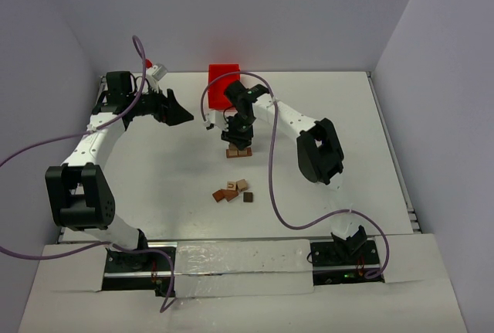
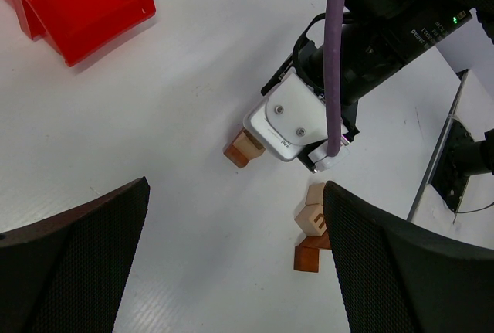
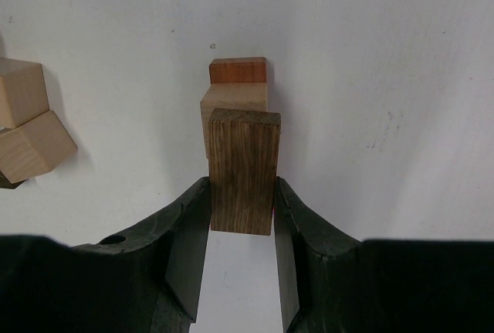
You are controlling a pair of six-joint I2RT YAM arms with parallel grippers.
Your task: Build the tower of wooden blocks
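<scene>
The wood block tower (image 1: 239, 152) stands mid-table: two light tan blocks side by side on a reddish-brown block (image 3: 238, 70). My right gripper (image 3: 241, 217) is shut on a dark brown flat block (image 3: 244, 169) and holds it right over the tan blocks; I cannot tell whether they touch. In the top view the right gripper (image 1: 238, 137) points down over the tower. The tower also shows in the left wrist view (image 2: 244, 148), under the right gripper's white housing (image 2: 287, 123). My left gripper (image 2: 235, 263) is open and empty, hovering at the rear left (image 1: 182, 113).
Several loose blocks (image 1: 232, 191), tan, reddish-brown and dark, lie in front of the tower; they also show in the left wrist view (image 2: 312, 223) and two tan ones in the right wrist view (image 3: 27, 128). A red bin (image 1: 224, 84) stands behind the tower.
</scene>
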